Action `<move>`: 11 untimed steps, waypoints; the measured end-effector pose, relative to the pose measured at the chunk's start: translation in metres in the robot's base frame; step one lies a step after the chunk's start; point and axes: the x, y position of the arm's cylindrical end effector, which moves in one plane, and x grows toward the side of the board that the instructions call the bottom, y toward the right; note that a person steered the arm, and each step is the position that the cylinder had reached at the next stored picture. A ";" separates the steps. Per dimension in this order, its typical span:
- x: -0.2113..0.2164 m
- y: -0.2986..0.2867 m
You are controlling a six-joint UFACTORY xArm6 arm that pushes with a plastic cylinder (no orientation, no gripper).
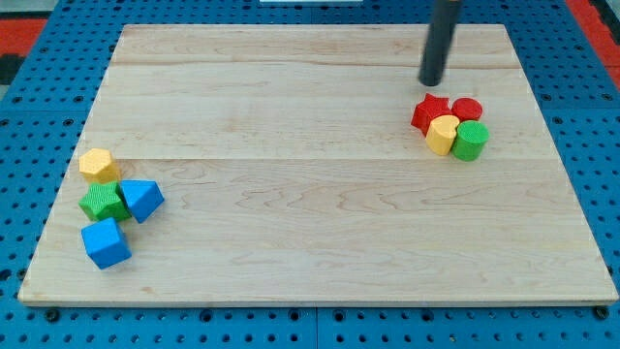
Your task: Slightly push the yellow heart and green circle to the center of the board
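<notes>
Board (320, 233) of pale wood filled the view. My tip (430, 82), a bare rod with no jaws to spread or press, stood just above the red star (427, 111), touching nothing. Yellow heart (443, 134) and green circle (471, 141) sat together at the view's right, below the star and a red circle (468, 109).
</notes>
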 end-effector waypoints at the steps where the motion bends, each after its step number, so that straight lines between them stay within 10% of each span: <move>1: 0.036 0.080; 2: 0.104 0.090; 4: 0.100 -0.073; 7: 0.113 0.018; 9: 0.174 -0.075; 11: 0.171 0.015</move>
